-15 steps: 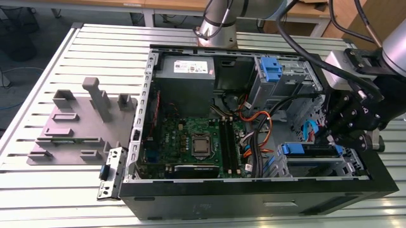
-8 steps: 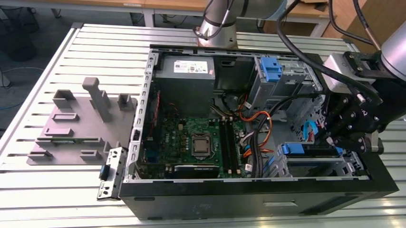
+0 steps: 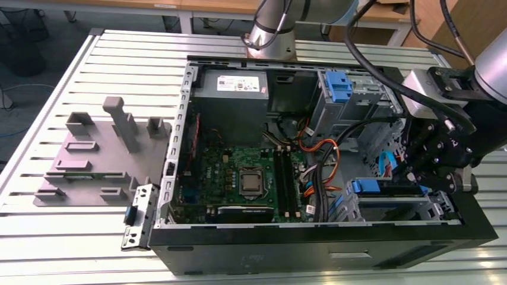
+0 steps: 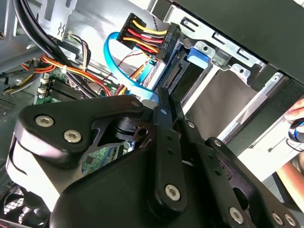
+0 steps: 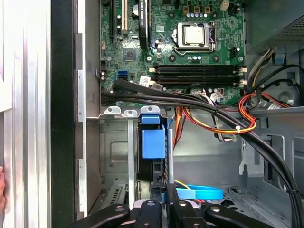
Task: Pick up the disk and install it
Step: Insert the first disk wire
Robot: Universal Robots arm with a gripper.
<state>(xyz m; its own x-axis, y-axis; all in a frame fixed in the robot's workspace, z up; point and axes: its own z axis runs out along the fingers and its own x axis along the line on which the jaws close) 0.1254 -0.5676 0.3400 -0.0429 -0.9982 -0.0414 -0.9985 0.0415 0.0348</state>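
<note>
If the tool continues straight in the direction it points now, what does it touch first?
Probably the disk with blue rails, standing on edge in the drive cage directly ahead of the tool. Depth is unclear; they may already touch.

I see the open black steel computer case point(image 3: 317, 246) lying on the slatted aluminium table point(image 3: 47, 142), the grey plastic fixture tray point(image 3: 95, 160) beside it toward the exterior view's left. Inside lie the green motherboard point(image 3: 237, 178) and, behind it, the grey power-supply box point(image 3: 237, 89).
</note>
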